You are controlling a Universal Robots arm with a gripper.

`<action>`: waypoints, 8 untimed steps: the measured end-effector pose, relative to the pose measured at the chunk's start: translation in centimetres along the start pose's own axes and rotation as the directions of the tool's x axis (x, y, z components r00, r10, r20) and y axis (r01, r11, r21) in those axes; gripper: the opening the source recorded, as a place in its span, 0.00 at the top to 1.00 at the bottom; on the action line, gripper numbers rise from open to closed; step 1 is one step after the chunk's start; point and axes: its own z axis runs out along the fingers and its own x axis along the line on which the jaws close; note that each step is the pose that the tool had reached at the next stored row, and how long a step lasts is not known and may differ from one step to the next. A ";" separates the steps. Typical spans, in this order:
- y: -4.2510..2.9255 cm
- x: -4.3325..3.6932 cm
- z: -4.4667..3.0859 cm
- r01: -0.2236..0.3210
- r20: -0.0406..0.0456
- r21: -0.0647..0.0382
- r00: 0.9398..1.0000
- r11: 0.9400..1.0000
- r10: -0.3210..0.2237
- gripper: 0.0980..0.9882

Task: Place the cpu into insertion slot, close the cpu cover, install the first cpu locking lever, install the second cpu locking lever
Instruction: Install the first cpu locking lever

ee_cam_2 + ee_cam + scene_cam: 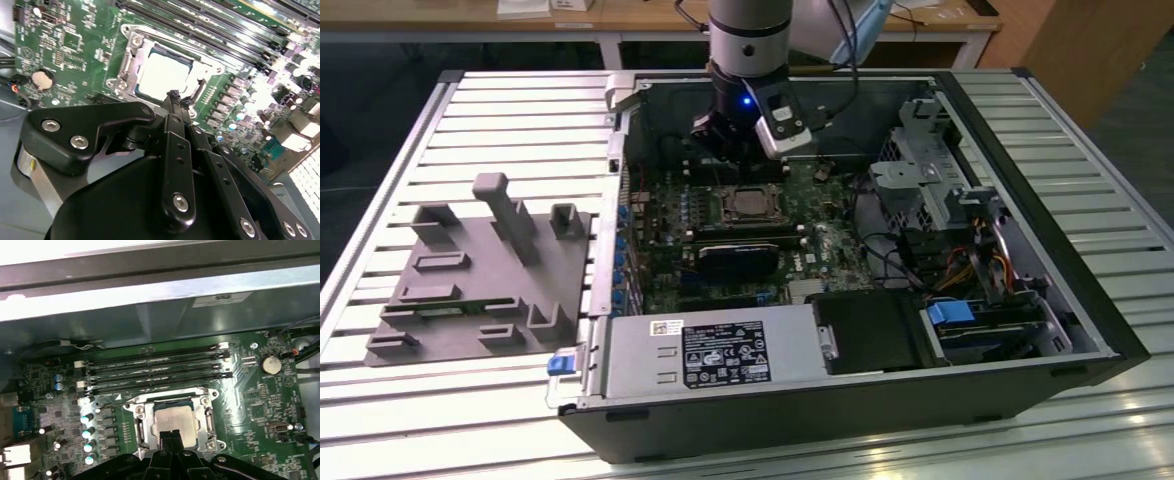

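Note:
The cpu (162,75) lies with its silver-grey top up in the insertion slot (750,204) on the green board inside the opened computer case. The cpu cover (206,411), a metal frame, lies flat around the cpu (173,419), whose top shows through its window. My gripper (174,96) hangs just above the socket's edge, its two black fingers pressed together and shut on nothing. In the first wrist view the gripper (169,435) overlaps the near edge of the chip. In the exterior view the gripper (720,155) sits over the board just behind the socket.
Long black memory slots (155,367) run beside the socket, and a black rounded block (734,258) sits past them. A coin battery (270,364) is on the board. The power supply (707,360), drive cage (947,180) and case walls ring the board. A grey fixture (480,270) stands at the exterior view's left.

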 end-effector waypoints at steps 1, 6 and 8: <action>-0.03 0.21 -0.01 0.000 0.000 0.000 1.000 1.000 0.000 1.00; -0.23 1.47 -0.05 0.000 0.001 0.000 1.000 1.000 0.000 1.00; -0.31 2.04 -0.08 0.000 0.002 0.000 1.000 1.000 0.000 1.00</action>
